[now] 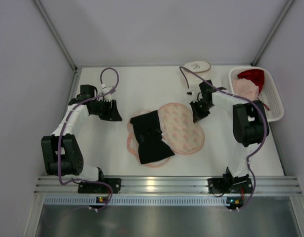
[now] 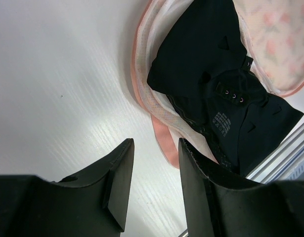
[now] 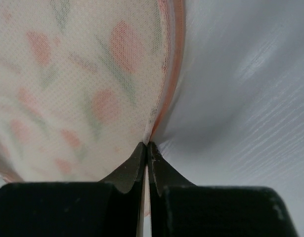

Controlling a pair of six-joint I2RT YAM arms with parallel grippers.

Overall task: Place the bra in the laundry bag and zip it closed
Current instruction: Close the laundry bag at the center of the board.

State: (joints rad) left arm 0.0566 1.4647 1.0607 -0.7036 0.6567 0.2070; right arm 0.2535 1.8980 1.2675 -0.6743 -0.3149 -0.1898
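The laundry bag (image 1: pixel 184 129) is a pink floral mesh pouch lying open mid-table. The black bra (image 1: pixel 150 137) rests on its lower half, beside the floral flap, and its near end sticks out past the rim. My right gripper (image 1: pixel 196 114) sits at the flap's right edge. In the right wrist view it (image 3: pixel 147 145) is shut on the laundry bag's (image 3: pixel 82 84) orange-trimmed edge. My left gripper (image 1: pixel 114 113) hovers left of the bag. In the left wrist view it (image 2: pixel 155 148) is open and empty, short of the bag's pink rim (image 2: pixel 164 140) and the bra (image 2: pixel 216 84).
A white slatted basket (image 1: pixel 276 101) at the back right holds red and pink garments. A round white embroidered item (image 1: pixel 197 66) lies at the back. Grey walls enclose the table, and a metal rail (image 1: pixel 161 185) runs along the near edge.
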